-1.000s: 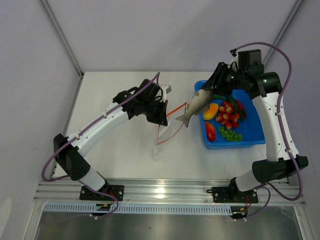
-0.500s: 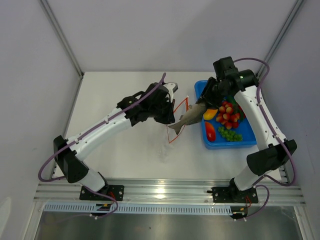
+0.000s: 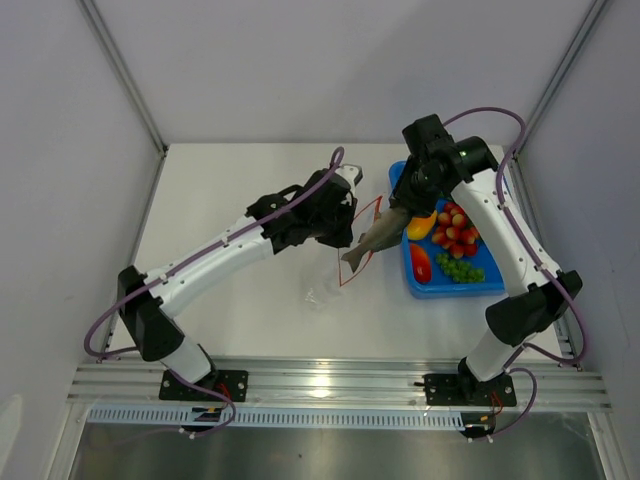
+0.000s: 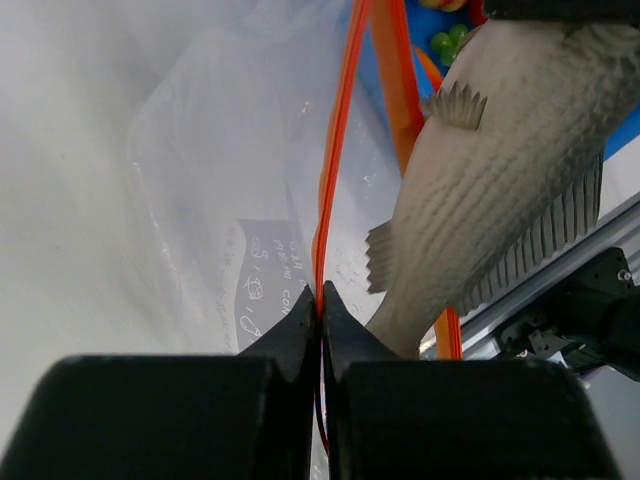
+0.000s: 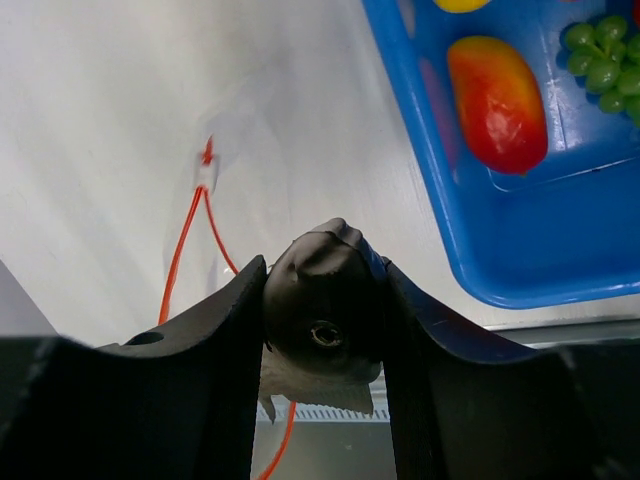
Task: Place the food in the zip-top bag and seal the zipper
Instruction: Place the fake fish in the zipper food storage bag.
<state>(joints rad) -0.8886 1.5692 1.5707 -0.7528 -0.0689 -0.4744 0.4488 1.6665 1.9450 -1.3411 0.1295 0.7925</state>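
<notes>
Grey fish [image 3: 372, 237] hangs tail-down at the zip-top bag [image 3: 330, 282] mouth, just left of the blue tub [image 3: 455, 291]. My right gripper [image 5: 322, 272] clamps its head. My left gripper [image 4: 321, 298] pinches the zipper [image 4: 331, 175]. White table [image 3: 225, 190], pale walls [image 3: 300, 70].

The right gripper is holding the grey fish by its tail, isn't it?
Not quite. The right gripper is holding the grey fish by its head, not its tail. The right wrist view shows the fish's eye and snout squeezed between the gripper's fingers.
</notes>
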